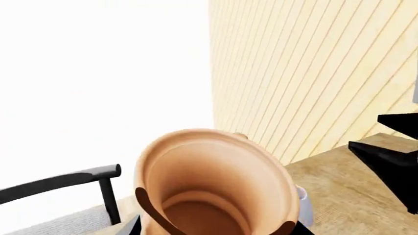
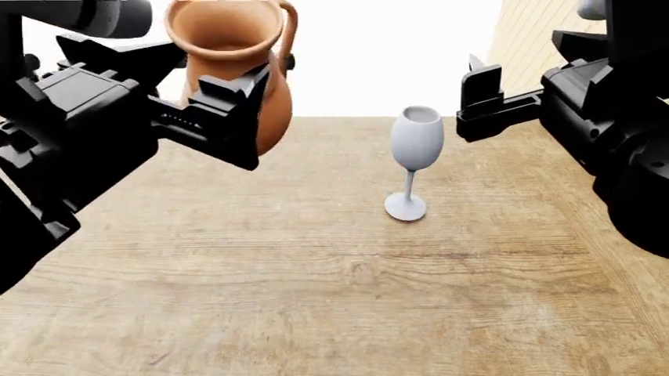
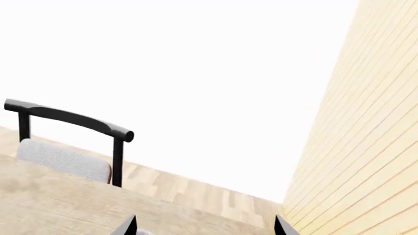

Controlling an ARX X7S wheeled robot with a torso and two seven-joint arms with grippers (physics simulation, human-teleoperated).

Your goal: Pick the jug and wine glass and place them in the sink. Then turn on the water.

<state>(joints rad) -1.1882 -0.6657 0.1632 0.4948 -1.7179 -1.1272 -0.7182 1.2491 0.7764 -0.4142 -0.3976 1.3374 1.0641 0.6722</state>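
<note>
The terracotta jug [image 2: 232, 47] is held upright in the air above the far left of the wooden table [image 2: 313, 282], with my left gripper [image 2: 225, 98] shut on its belly. In the left wrist view the jug's open mouth [image 1: 216, 181] fills the lower middle, between the gripper's [image 1: 216, 230] fingertips. The pale grey wine glass [image 2: 415, 157] stands upright at the table's middle. My right gripper [image 2: 522, 69] is open and empty, above the table, just right of the glass bowl and apart from it. Its fingertips [image 3: 127, 226] show wide apart in the right wrist view. The sink is out of view.
A black chair with a grey seat [image 3: 72, 147] stands beyond the table's far edge; it also shows in the left wrist view [image 1: 65, 188]. A pale slatted wood wall [image 1: 313, 73] runs along the right side. Bare tabletop lies in front of the glass.
</note>
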